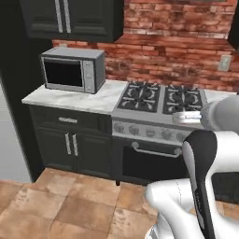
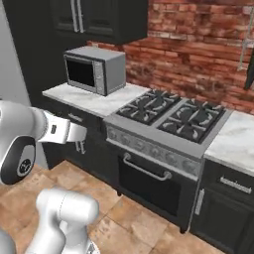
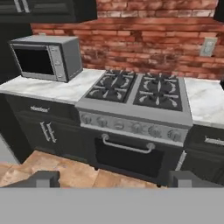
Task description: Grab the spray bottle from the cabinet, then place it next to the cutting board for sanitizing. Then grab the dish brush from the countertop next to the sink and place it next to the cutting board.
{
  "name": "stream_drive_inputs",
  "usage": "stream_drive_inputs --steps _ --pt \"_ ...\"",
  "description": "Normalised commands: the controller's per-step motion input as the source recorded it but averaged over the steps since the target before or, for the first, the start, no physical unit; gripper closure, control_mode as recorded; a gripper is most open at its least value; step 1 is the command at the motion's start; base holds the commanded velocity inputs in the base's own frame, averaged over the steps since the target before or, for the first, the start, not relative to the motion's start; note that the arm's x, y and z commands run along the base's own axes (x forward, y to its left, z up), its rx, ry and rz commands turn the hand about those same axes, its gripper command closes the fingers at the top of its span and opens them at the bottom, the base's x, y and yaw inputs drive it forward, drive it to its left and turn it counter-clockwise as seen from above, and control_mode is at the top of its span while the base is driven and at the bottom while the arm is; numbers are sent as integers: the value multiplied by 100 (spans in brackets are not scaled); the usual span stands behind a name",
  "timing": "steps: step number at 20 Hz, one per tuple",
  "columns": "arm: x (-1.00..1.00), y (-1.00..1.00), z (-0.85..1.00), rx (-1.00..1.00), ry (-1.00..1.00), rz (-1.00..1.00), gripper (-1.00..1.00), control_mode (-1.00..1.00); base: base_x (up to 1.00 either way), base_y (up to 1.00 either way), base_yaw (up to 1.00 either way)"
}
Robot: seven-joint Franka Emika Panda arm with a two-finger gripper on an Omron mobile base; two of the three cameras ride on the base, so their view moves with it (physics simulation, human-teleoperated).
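My gripper (image 3: pixel 114 180) is open, its two dark fingertips (image 3: pixel 41 178) spread wide at the bottom of the hand view with nothing between them. It hangs in the air in front of the stove, well short of the counter. A white marble countertop (image 1: pixel 70 97) runs left and right of the stove. Black wall cabinets (image 1: pixel 70 18) with silver bar handles hang above the microwave, doors shut. The spray bottle, cutting board, dish brush and sink are out of view.
A silver microwave (image 1: pixel 72 70) stands on the left counter. Beside it is a gas stove (image 3: pixel 140 89) with an oven door and bar handle (image 3: pixel 127 146). Black base cabinets (image 1: pixel 70 142) sit below. A brick wall (image 3: pixel 144 35) lies behind. Tiled floor (image 1: pixel 70 205) lies in front.
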Motion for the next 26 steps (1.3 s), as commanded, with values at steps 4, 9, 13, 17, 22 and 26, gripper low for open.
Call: stream_drive_inputs --steps 4,9,13,17,22,26 --pt "0 0 0 0 0 0 -100 100 -7 63 89" --pt "0 0 0 0 0 0 -100 100 0 22 99" --pt "0 0 0 0 0 0 -100 100 0 0 100" --pt "0 0 0 0 0 0 -100 100 0 0 100" --pt "0 0 0 0 0 0 -100 100 0 0 100" --pt "0 0 0 0 0 0 -100 100 0 0 100"
